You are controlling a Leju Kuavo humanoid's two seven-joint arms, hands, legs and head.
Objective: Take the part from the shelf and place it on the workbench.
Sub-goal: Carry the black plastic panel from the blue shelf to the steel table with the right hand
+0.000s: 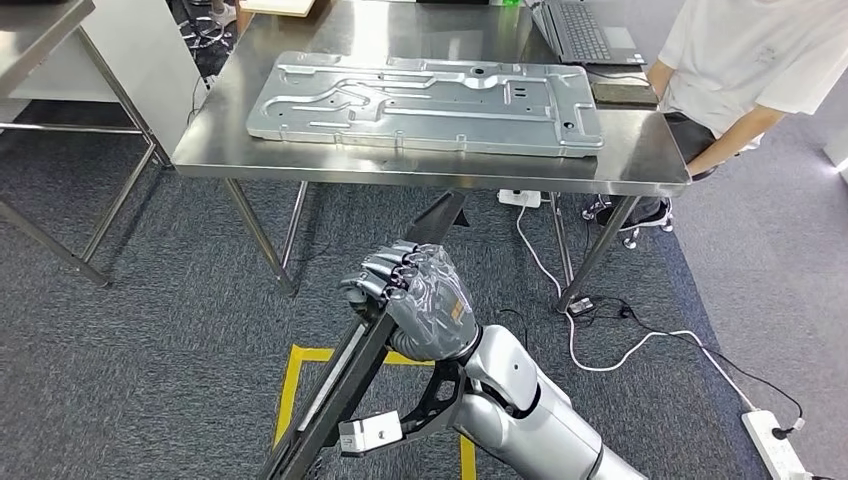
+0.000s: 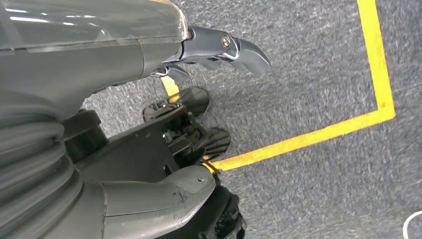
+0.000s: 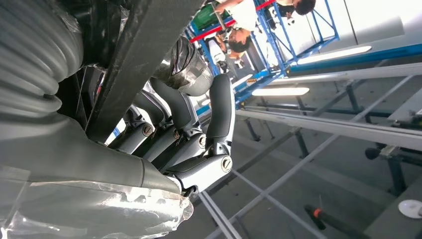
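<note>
My right hand grips a long black bar-shaped part, held slanted in front of me over the carpet. The bar's upper end points toward the front edge of the steel workbench. In the right wrist view the fingers curl around the same black bar. My left hand hangs over the floor with its fingers apart and nothing in them.
A large stamped silver panel covers much of the workbench. A person sits at its right end beside a laptop. White cables and a power strip lie on the floor at right. Yellow tape marks the carpet. Another metal table stands at left.
</note>
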